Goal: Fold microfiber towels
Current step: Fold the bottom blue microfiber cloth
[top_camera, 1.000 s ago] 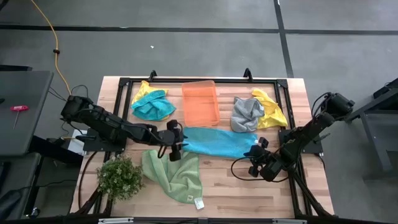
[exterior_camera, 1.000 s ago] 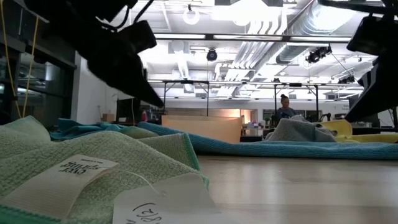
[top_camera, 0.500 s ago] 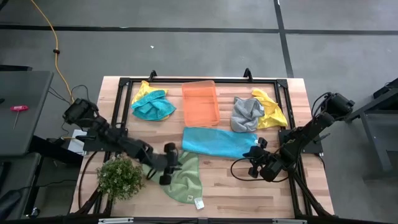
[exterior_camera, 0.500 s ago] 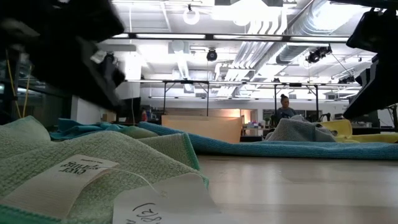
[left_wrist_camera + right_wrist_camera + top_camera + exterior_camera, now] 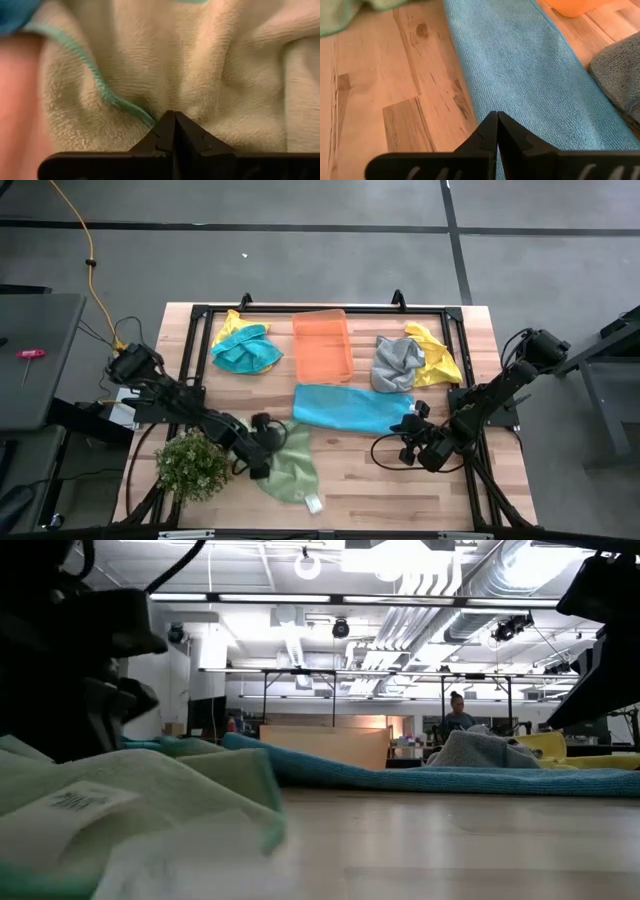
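Your low view glares under bright ceiling lights [image 5: 375, 555], the near green towel [image 5: 150, 800] smeared out of focus, while the overhead table [image 5: 480, 320] sits evenly lit, shadows soft.

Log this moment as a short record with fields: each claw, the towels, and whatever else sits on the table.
left claw: shut on the light green towel, near the table's front left
right claw: shut, holding nothing, at the right end of the blue towel
blue towel: flat, mid-table, folded into a long strip
grey towel: bunched, against the yellow towel
back-left pile: teal and yellow towels, crumpled
orange bin: back centre
plant: front left corner
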